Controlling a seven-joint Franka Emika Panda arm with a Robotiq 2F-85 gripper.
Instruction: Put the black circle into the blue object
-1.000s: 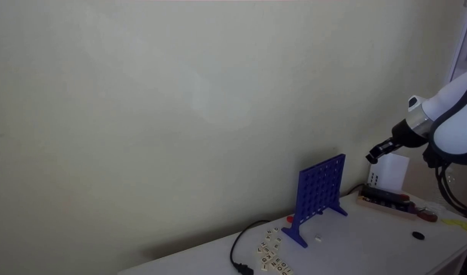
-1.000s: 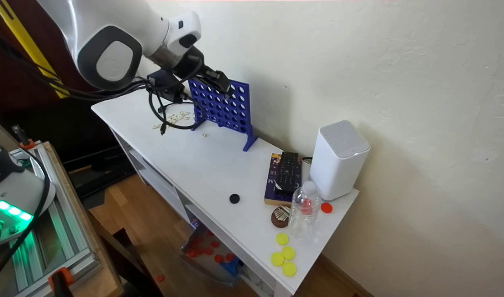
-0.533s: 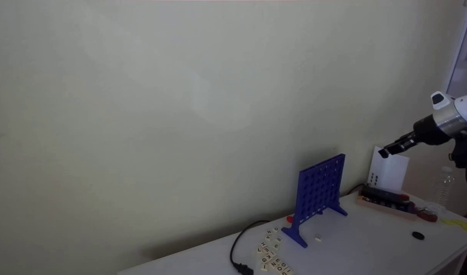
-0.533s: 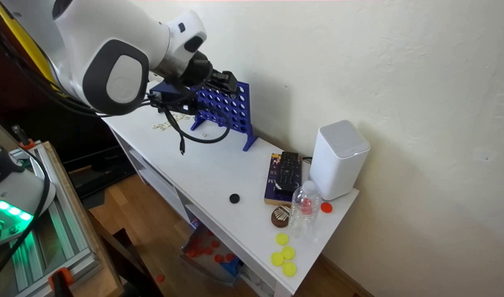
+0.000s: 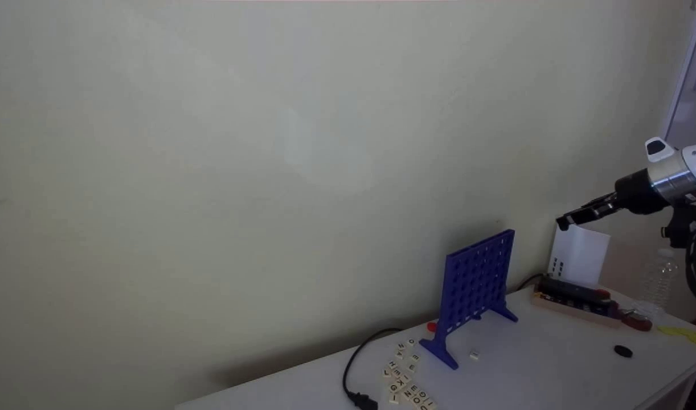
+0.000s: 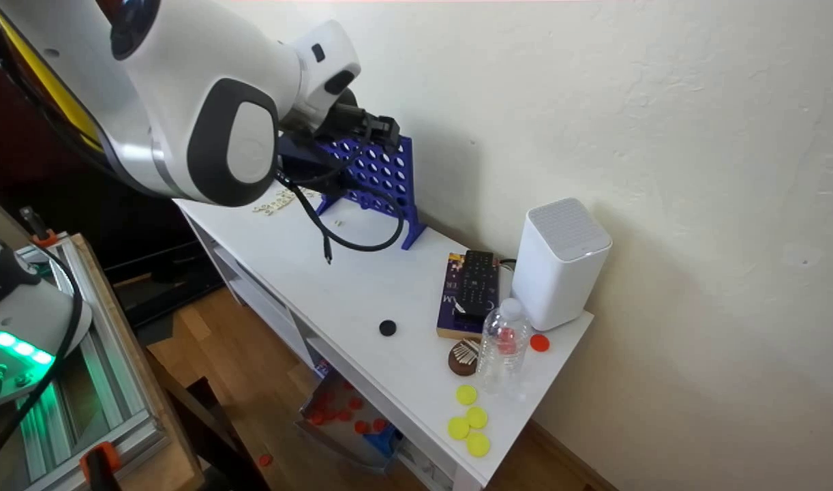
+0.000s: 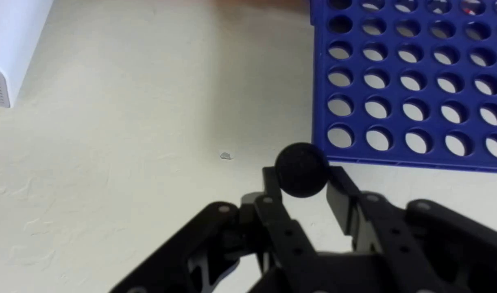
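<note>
The black circle point(image 7: 301, 167) is pinched edgewise by my gripper point(image 7: 304, 177), its flat face showing between the fingertips in the wrist view. The blue object point(image 7: 395, 92), an upright grid with rows of round holes, fills the upper right of that view. There the disc's edge overlaps a corner of the grid; how far apart they are in depth I cannot tell. In an exterior view the grid point(image 5: 478, 279) stands on the table by the wall, with my gripper point(image 5: 562, 222) higher and off to its right. In an exterior view my gripper point(image 6: 389, 133) hides part of the grid's top.
Another black disc point(image 6: 387, 328) lies on the white table. A book with a remote point(image 6: 476, 283), a white box point(image 6: 559, 266), a clear bottle point(image 6: 504, 354) and yellow discs point(image 6: 478, 444) occupy one end. Letter tiles point(image 5: 405, 381) lie beside the grid. A cable loop point(image 6: 362, 247) hangs from the wrist.
The arm has swung, shifting right in both exterior views, and the gripper has risen slightly and tilted closer to level. It stays partly closed on the disc. The grid and tabletop things have not moved.
</note>
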